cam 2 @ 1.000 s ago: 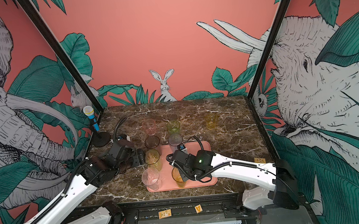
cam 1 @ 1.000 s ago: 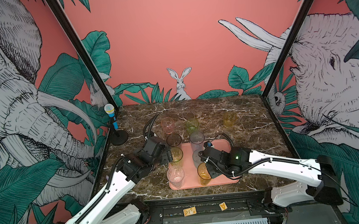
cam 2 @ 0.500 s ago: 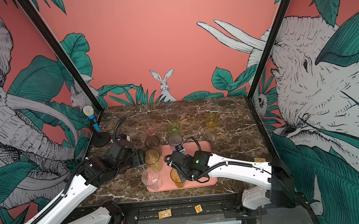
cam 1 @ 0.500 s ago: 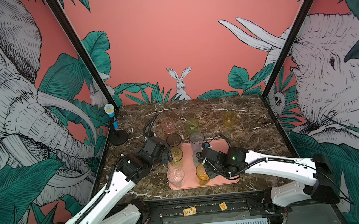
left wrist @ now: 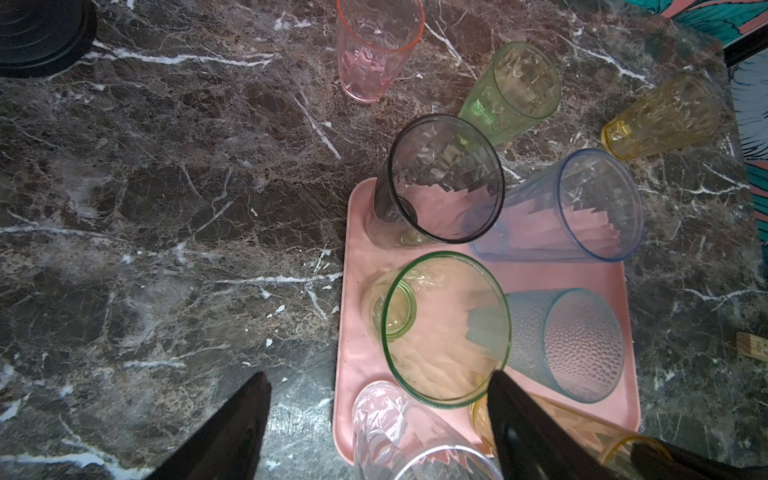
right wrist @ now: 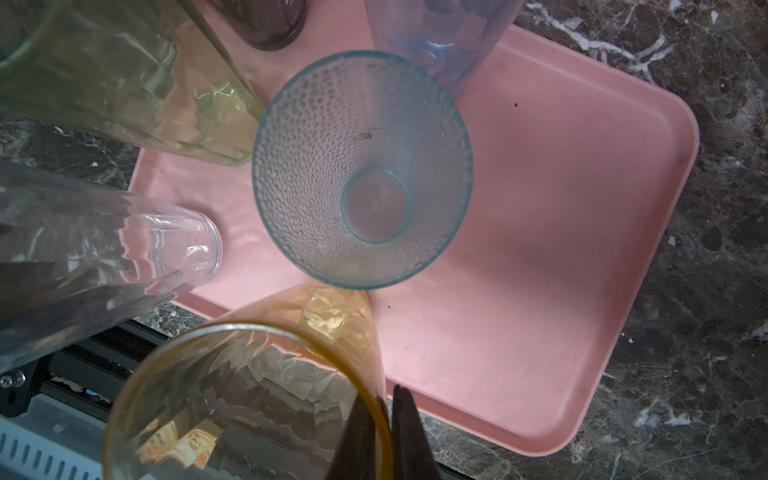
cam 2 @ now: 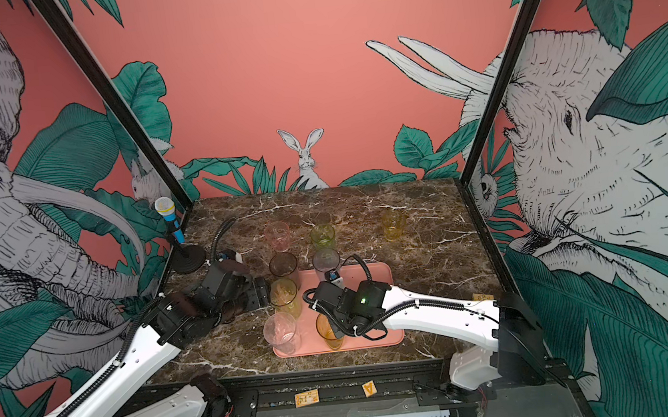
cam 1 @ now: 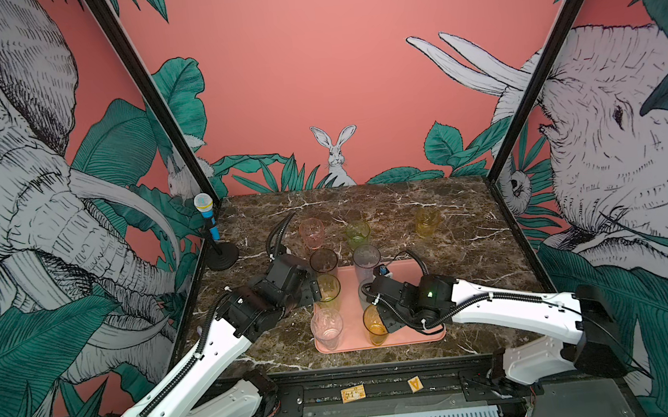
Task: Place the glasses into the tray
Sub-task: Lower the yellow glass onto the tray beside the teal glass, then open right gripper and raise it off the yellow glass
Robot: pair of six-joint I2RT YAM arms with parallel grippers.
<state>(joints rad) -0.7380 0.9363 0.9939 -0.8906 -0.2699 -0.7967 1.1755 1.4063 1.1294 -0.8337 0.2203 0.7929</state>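
The salmon-pink tray (cam 1: 409, 294) lies at the front middle of the table. On it stand a smoky grey glass (cam 1: 323, 260), a lilac-blue glass (cam 1: 366, 258), a tall green glass (cam 1: 328, 287), a teal-grey glass (right wrist: 361, 166), a clear glass (cam 1: 326, 328) and an amber glass (cam 1: 375, 326). My right gripper (right wrist: 388, 395) is shut on the amber glass's rim, one finger inside and one outside. The amber glass's base is at the tray's front edge. My left gripper (left wrist: 378, 384) hangs open and empty beside the tall green glass. A pink glass (cam 1: 311, 232), a short green glass (cam 1: 357, 232) and a yellow glass (cam 1: 427, 221) stand on the marble behind the tray.
A blue toy microphone (cam 1: 208, 217) on a black stand sits at the back left corner. Black frame posts and patterned walls close in both sides. The tray's right half (right wrist: 561, 232) is bare. A metal rail (cam 1: 362, 390) runs along the table's front edge.
My right gripper has barely moved with the amber glass, still at the tray's front. The left arm has not moved.
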